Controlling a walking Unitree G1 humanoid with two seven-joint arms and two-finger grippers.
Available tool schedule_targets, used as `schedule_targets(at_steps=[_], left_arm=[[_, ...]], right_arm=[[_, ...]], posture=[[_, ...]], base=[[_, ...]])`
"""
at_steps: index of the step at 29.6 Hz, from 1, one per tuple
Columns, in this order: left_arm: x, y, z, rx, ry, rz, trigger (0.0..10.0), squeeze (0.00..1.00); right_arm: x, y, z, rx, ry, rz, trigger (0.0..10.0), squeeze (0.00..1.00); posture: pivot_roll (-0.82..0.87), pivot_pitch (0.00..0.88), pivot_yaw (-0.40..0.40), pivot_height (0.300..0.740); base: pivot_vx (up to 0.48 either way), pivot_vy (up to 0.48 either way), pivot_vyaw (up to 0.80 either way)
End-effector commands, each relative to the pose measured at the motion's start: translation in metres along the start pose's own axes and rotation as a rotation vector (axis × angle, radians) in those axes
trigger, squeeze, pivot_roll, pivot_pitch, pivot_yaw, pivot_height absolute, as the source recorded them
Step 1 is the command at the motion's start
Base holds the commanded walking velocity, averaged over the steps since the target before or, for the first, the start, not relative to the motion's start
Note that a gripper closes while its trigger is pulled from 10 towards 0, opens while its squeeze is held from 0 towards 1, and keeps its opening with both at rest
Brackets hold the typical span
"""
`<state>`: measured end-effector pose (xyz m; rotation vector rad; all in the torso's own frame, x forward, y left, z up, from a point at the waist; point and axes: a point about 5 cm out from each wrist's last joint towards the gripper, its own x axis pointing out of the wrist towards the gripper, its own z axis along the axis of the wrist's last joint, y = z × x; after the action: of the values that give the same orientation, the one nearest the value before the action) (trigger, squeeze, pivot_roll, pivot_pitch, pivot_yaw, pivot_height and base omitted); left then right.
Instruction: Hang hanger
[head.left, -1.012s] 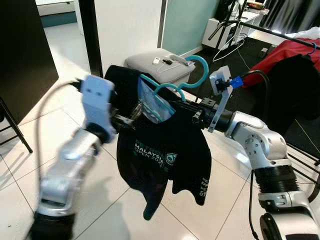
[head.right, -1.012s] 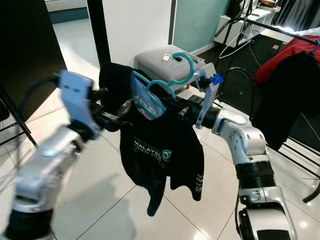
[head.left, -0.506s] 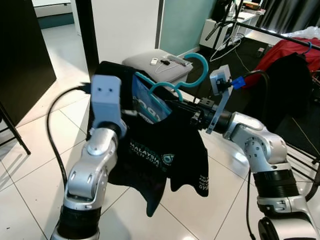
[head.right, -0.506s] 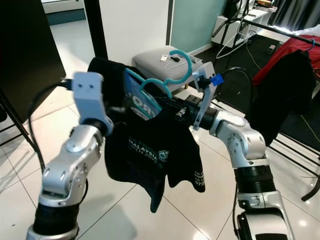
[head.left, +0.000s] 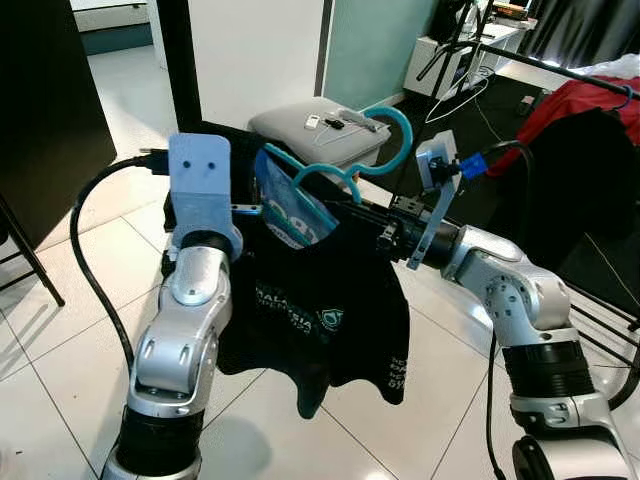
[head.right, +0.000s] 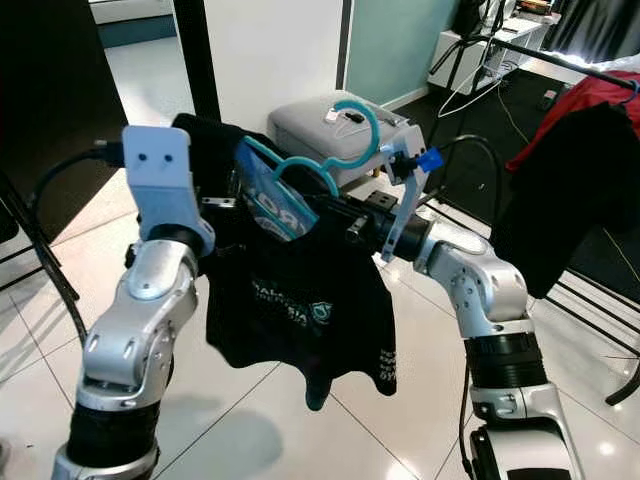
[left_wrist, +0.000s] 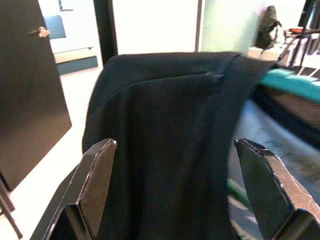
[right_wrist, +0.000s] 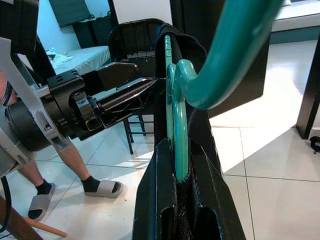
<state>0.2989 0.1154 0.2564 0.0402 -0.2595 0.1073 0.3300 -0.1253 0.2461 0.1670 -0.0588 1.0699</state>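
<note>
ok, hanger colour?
Teal hanger, clearest in the right wrist view, where the right tool is clamped on it.

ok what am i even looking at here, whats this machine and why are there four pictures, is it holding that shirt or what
It's a humanoid robot with two silver arms ending in two-fingered grippers. Two pictures come from cameras on its head, looking down past its arms; the other two come from cameras on each wrist, looking along the black fingers. The right gripper is clamped on a teal hanger that carries a black t-shirt. The left gripper is open, its fingers either side of the shirt's shoulder. Behind stand a grey box and a rack with a red garment. A person's feet in slippers show in the right wrist view.
</note>
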Motion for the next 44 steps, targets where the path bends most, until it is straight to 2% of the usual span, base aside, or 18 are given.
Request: schedule_targets(at_steps=[1,6,7,27,31,38,43,44], left_arm=[[0.001,-0.008,0.001,-0.003,0.000,-0.017,10.0,0.00],[0.002,-0.012,0.001,-0.008,-0.006,-0.023,10.0,0.00],[0.002,-0.012,0.001,-0.012,-0.010,-0.027,0.0,0.00],[0.005,-0.007,0.007,0.015,-0.049,-0.020,0.0,0.00],[0.004,-0.010,0.011,0.030,-0.085,-0.055,0.0,0.00],[0.001,-0.015,0.015,0.020,-0.109,-0.089,0.0,0.00],[-0.002,-0.027,0.013,0.006,-0.099,-0.194,0.0,0.00],[-0.005,-0.035,0.010,0.003,-0.087,-0.260,0.0,0.00]], right_arm=[[-0.001,0.004,0.006,-0.009,-0.029,0.017,0.0,0.00],[0.000,0.005,0.006,-0.005,-0.035,0.023,0.0,0.00],[0.001,0.005,0.007,-0.003,-0.039,0.025,0.0,0.00],[0.002,0.004,0.005,0.005,-0.035,-0.004,0.0,0.00],[0.007,-0.005,-0.002,0.014,0.001,-0.090,0.0,0.00],[0.009,-0.009,-0.013,0.015,0.050,-0.147,0.0,0.00],[0.010,-0.011,-0.016,0.021,0.050,-0.175,0.0,0.00],[0.011,-0.011,-0.014,0.025,0.040,-0.175,0.0,0.00]], posture=[[0.01,0.074,-0.102,0.740],[0.00,0.071,-0.099,0.740],[0.00,0.070,-0.099,0.740],[0.01,0.059,-0.098,0.740],[0.01,0.052,-0.102,0.740],[0.01,0.052,-0.102,0.740],[0.01,0.059,-0.103,0.740],[0.01,0.059,-0.103,0.740]], base=[[0.000,0.000,0.00],[0.000,0.000,0.00],[0.000,0.000,0.00],[0.000,0.000,0.00],[0.000,0.000,0.00],[0.000,0.000,0.00],[0.000,0.000,0.00],[0.000,0.000,0.00]])
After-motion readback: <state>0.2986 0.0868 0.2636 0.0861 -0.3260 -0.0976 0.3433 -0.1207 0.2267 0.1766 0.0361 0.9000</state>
